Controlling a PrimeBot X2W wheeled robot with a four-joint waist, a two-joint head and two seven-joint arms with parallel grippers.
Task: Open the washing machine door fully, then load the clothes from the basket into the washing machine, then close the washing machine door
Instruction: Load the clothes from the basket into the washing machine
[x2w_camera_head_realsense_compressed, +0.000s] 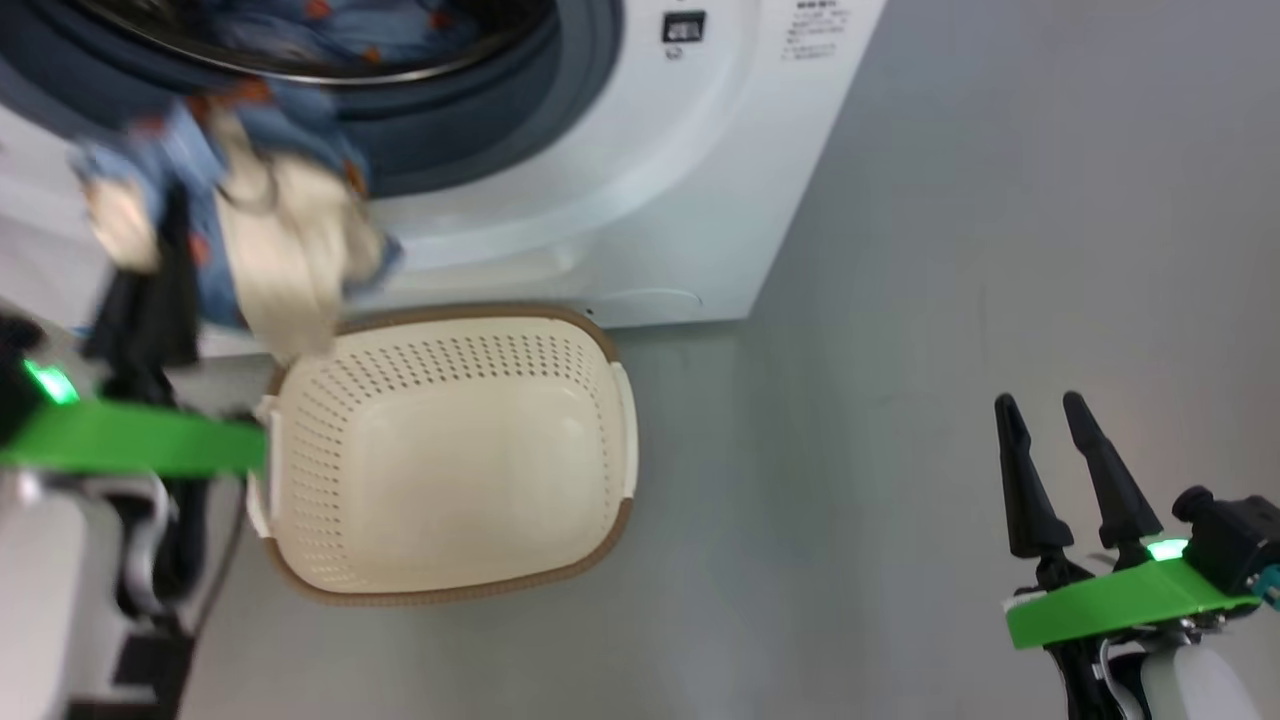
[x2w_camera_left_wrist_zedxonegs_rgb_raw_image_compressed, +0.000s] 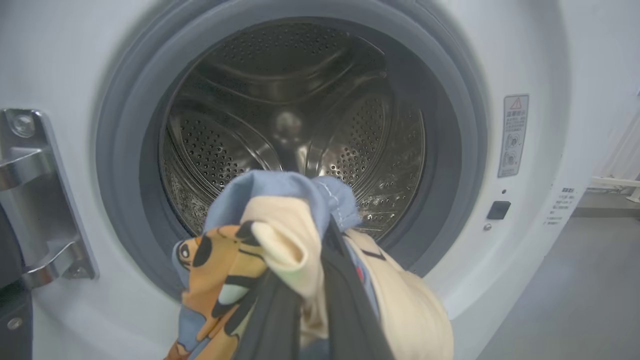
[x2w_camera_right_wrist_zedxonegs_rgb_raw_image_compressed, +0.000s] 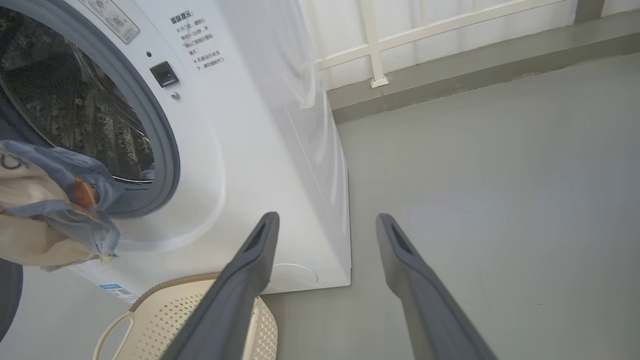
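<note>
My left gripper (x2w_camera_left_wrist_zedxonegs_rgb_raw_image_compressed: 307, 300) is clamped on the clothes (x2w_camera_left_wrist_zedxonegs_rgb_raw_image_compressed: 280, 220), its two dark fingers (x2w_camera_left_wrist_zedxonegs_rgb_raw_image_compressed: 350, 305) pressed together through a bundle of light blue, cream and orange-printed fabric. The bundle hangs in the air directly before the mouth of the washing machine (x2w_camera_left_wrist_zedxonegs_rgb_raw_image_compressed: 530, 50), level with the lower lip of the grey gasket (x2w_camera_left_wrist_zedxonegs_rgb_raw_image_compressed: 130, 150) and short of the steel drum (x2w_camera_left_wrist_zedxonegs_rgb_raw_image_compressed: 290, 110), whose perforated wall gleams bare behind it. From the head view the same clothes (x2w_camera_head_realsense_compressed: 280, 250) dangle blurred from the gripper (x2w_camera_head_realsense_compressed: 150, 300), their cream tail reaching down over the back rim of the basket (x2w_camera_head_realsense_compressed: 450, 312). The basket sits on the grey floor (x2w_camera_head_realsense_compressed: 900, 300) just in front of the machine's white front panel (x2w_camera_head_realsense_compressed: 700, 150), and its cream smooth bottom shows bare. A metal hinge (x2w_camera_left_wrist_zedxonegs_rgb_raw_image_compressed: 35, 200) is bolted to the front panel at the left of the opening in the left wrist view, and a black latch slot (x2w_camera_left_wrist_zedxonegs_rgb_raw_image_compressed: 498, 210) sits at the right, below a warning label (x2w_camera_left_wrist_zedxonegs_rgb_raw_image_compressed: 515, 135).

My right gripper (x2w_camera_head_realsense_compressed: 1040, 400) hovers well apart from all this, low at my right, fingers spread wide and holding nothing. Its own camera looks past the fingers (x2w_camera_right_wrist_zedxonegs_rgb_raw_image_compressed: 235, 290) at the machine's corner, a small blue label (x2w_camera_right_wrist_zedxonegs_rgb_raw_image_compressed: 111, 288), the basket's handle end and a white railing (x2w_camera_right_wrist_zedxonegs_rgb_raw_image_compressed: 375, 45) beyond the floor.
</note>
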